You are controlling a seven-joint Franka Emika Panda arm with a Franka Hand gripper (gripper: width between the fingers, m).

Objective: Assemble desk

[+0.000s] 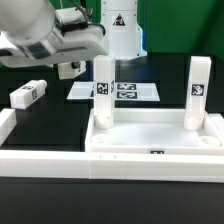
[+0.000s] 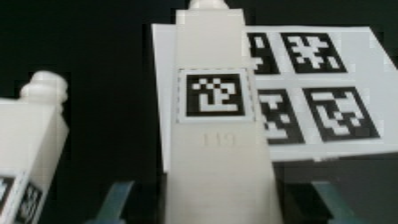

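The black desk [image 1: 55, 125] carried the marker board [image 1: 128, 91] at the far middle and a border wall [image 1: 45, 160] along the near edge. The exterior view showed the tabletop [image 1: 150, 138] near right, with a left leg [image 1: 103, 88] and a right leg [image 1: 197, 88] upright on it, and a loose leg [image 1: 28, 93] lying far left. The wrist view showed the jaws. They were parted, the fingertips [image 2: 119, 198] gripping a tagged leg [image 2: 214, 120].

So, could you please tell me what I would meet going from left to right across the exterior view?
loose leg lying flat → end effector → first standing leg → second standing leg
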